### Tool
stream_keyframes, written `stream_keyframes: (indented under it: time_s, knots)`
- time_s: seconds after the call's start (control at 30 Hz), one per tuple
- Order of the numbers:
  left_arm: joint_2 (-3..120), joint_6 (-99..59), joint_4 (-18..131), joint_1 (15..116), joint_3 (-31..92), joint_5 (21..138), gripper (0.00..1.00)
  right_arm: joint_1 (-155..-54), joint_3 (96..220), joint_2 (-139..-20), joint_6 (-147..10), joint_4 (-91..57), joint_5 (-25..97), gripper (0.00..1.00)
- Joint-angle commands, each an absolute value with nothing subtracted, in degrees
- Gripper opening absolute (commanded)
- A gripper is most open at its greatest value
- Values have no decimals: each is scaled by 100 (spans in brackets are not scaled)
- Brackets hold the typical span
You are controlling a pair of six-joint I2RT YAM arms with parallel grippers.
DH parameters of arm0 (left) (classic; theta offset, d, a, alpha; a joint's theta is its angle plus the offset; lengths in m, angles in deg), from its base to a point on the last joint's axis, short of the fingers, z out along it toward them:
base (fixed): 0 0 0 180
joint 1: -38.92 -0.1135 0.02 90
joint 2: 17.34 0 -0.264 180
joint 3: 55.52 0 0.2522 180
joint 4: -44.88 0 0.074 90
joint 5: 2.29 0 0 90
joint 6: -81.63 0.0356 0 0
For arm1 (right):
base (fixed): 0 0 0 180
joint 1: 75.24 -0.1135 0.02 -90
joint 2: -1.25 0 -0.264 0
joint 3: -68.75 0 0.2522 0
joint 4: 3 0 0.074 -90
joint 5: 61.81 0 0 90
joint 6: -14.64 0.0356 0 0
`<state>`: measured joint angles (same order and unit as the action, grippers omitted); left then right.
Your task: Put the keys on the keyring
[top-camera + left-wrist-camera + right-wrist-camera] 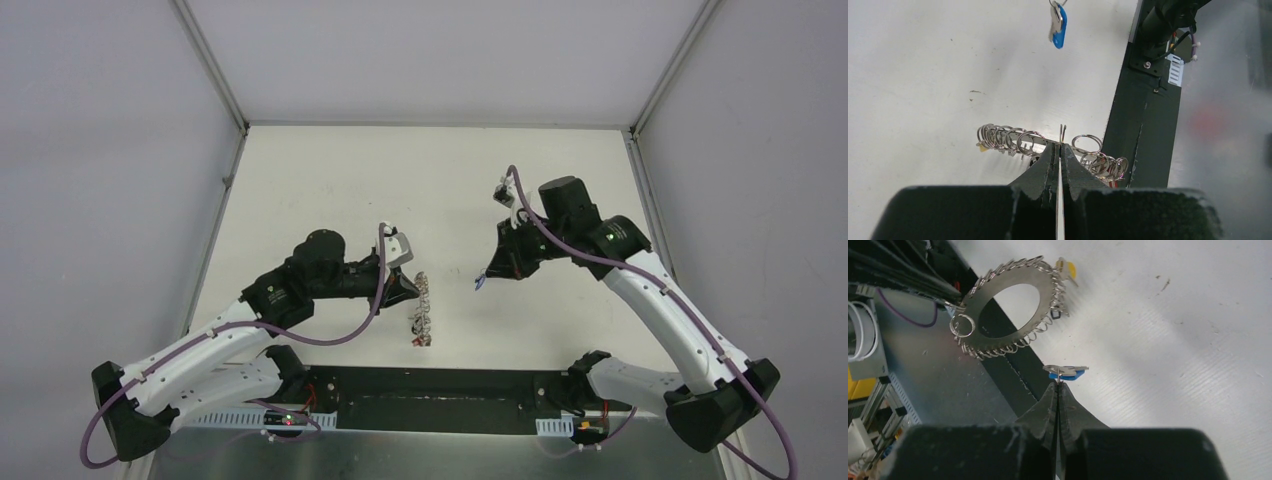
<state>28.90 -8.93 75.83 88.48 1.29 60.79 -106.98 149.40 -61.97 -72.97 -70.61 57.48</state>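
White tabletop (pixel 330 180) under me, matte, with a few dark scuffs (pixel 976 92). Plain grey far wall (pixel 440 50) at 12, side wall (pixel 100 150) at 9, and another side wall (pixel 760 120) at 3. Silver frame rails rise in the corners, one at 11 (pixel 212 70), one at 1 (pixel 675 65). At 6, a black mounting plate (pixel 440 385) lies along the table's near edge, with a brushed metal ledge (pixel 440 455) just beyond it. Light is even and diffuse from above. Shadows are soft.
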Motion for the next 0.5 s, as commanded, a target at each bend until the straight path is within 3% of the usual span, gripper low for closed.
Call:
stream_keyframes:
  time_s: [0.0, 0.47]
  knots:
    - [2821, -825, 6862, 8893, 292, 5898, 0, -10909, 15151, -6212, -7680, -6926, 6580, 0]
    - [2575, -638, 6474, 8892, -51, 5651, 0, -12588, 15720, -6663, -7914, -6836, 6107, 0]
